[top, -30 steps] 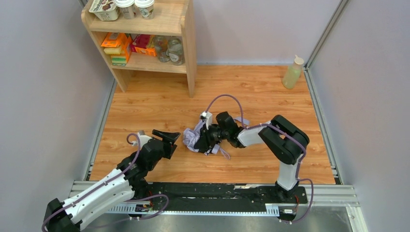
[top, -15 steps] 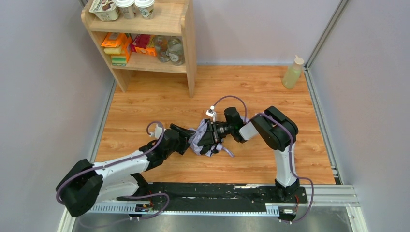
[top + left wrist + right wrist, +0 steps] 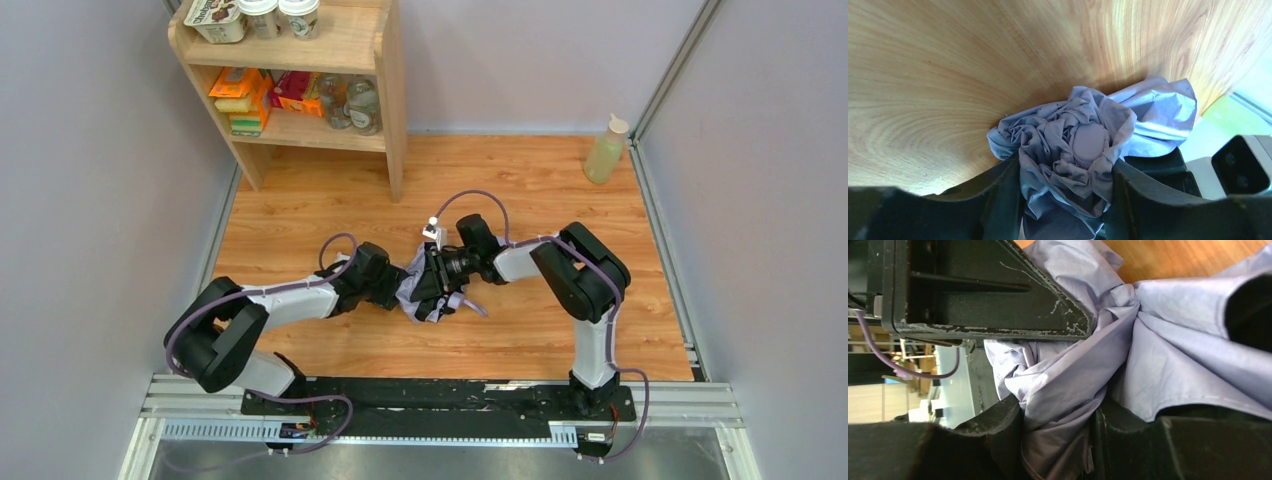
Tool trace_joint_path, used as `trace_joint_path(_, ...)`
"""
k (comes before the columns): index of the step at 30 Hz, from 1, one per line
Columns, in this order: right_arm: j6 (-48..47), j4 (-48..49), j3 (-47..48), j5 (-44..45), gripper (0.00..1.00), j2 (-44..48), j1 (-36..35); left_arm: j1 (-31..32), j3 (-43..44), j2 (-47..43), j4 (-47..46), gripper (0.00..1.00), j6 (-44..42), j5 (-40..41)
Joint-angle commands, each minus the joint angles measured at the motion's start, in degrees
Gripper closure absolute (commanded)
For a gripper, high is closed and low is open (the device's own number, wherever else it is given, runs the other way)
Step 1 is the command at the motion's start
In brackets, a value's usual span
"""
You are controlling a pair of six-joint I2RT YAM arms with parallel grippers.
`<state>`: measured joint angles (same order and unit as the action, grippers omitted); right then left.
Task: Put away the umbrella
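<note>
- Since a second ago, the left arm has moved a short way in towards the centre of the overhead view, and the left gripper (image 3: 1066,165) now sits against the left side of the umbrella (image 3: 420,300); the right arm and the bundle have shifted only slightly.
- Left gripper: fingers (image 3: 1003,197) set wide apart, with the bunched canopy filling the gap and touching both inner faces.
- Right gripper (image 3: 1058,407): jaws partly closed, pinching a fold of lilac fabric between them, from the umbrella's right side.
- Wooden shelf (image 3: 395,100), upper left of the overhead view: a carton and two cups on top, with coloured boxes and glass jars on the lower board.
- Pale green bottle (image 3: 606,150) stands upright at the upper right, well apart from both arms.
- Umbrella: a crumpled pale lilac bundle on the wooden table (image 3: 300,220) at the frame's centre, between the two grippers; creases gather round a smooth rounded spot (image 3: 1089,142), and a thin strap (image 3: 472,307) trails out to its right.
</note>
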<state>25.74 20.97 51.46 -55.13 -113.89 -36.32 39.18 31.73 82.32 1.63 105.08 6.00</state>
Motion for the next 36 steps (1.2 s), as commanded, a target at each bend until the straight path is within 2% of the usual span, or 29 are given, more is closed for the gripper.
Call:
trace_joint_path(1, -8.77, -14.99, 0.57, 5.55, 1.00, 1.11, -5.52, 0.72, -3.94, 5.31, 8.93, 0.53, -1.28, -0.99)
trace_joint_path(2, -9.38, -15.52, 0.66, 6.00, 1.00, 2.25, -5.69, 0.72, -5.43, 4.08, 7.96, 0.61, -1.54, -0.64)
trace_joint_path(3, -9.65, -15.96, 0.83, 6.00, 1.00, 3.40, -5.70, 0.81, -6.14, 3.55, 7.86, 0.73, -1.72, -0.29)
trace_joint_path(4, -9.65, -16.48, 1.27, 6.70, 1.00, 4.54, -5.70, 0.90, -6.93, 2.15, 8.47, 0.78, -2.07, 0.50)
trace_joint_path(5, -10.17, -18.23, 2.32, 8.01, 0.95, 5.68, -5.70, 1.07, -7.11, 1.62, 8.65, 0.89, -2.33, 0.94)
trace_joint_path(6, -10.61, -20.16, 3.54, 8.63, 0.88, 6.74, -5.78, 1.16, -7.64, 0.48, 9.18, 0.95, -2.59, 1.55)
trace_joint_path(7, -10.97, -24.01, 4.78, 10.29, 0.76, 8.14, -5.70, 1.16, -7.64, 0.03, 9.79, 1.00, -2.42, 1.65)
trace_joint_path(8, -11.32, -25.87, 6.09, 11.35, 0.57, 10.07, -5.87, 1.16, -7.82, -0.58, 10.32, 1.00, -2.60, 1.82)
trace_joint_path(9, -12.11, -28.24, 7.32, 13.97, 0.43, 12.09, -6.13, 1.25, -7.73, -0.85, 10.50, 1.00, -2.77, 1.82)
trace_joint_path(10, -12.64, -31.66, 8.12, 16.70, 0.33, 15.76, -6.31, 1.25, -7.47, -1.28, 11.54, 1.00, -2.77, 1.65)
trace_joint_path(12, -14.82, -36.16, 9.35, 22.76, 0.04, 21.57, -7.19, 1.43, -6.86, -1.64, 13.04, 1.00, -2.77, 1.47)
trace_joint_path(13, -16.06, -37.83, 9.27, 25.40, 0.00, 24.73, -7.89, 1.60, -6.50, -1.81, 13.40, 1.00, -2.77, 1.47)
trace_joint_path(17, -23.35, -36.89, 3.93, 41.29, 0.00, 33.45, -14.90, 1.69, -5.36, -2.52, 15.33, 1.00, -2.78, 0.68)
trace_joint_path(21, -28.63, -28.29, -4.07, 57.11, 0.00, 35.40, -24.66, 1.78, -4.13, -2.78, 17.44, 1.00, -3.38, 0.33)
trace_joint_path(25, -33.54, -19.58, -6.46, 68.20, 0.00, 30.76, -30.73, 1.78, -3.95, -3.40, 18.41, 1.00, -3.04, 0.33)
trace_joint_path(30, -38.91, -14.22, -5.14, 84.72, 0.02, 20.39, -35.92, 1.69, -2.55, -3.05, 20.43, 1.00, -2.42, -1.42)
trace_joint_path(32, -37.87, -14.20, -4.36, 90.10, 0.10, 16.78, -36.72, 1.78, -2.02, -3.39, 21.92, 1.00, -1.81, -1.69)
trace_joint_path(34, -33.93, -17.43, -3.83, 92.48, 0.29, 14.23, -36.64, 1.69, -2.11, -4.10, 22.71, 1.00, -1.11, -1.26)
trace_joint_path(36, -30.06, -19.30, -4.87, 91.08, 0.48, 13.95, -36.46, 1.69, -2.63, -5.59, 22.63, 1.00, -1.10, -0.90)
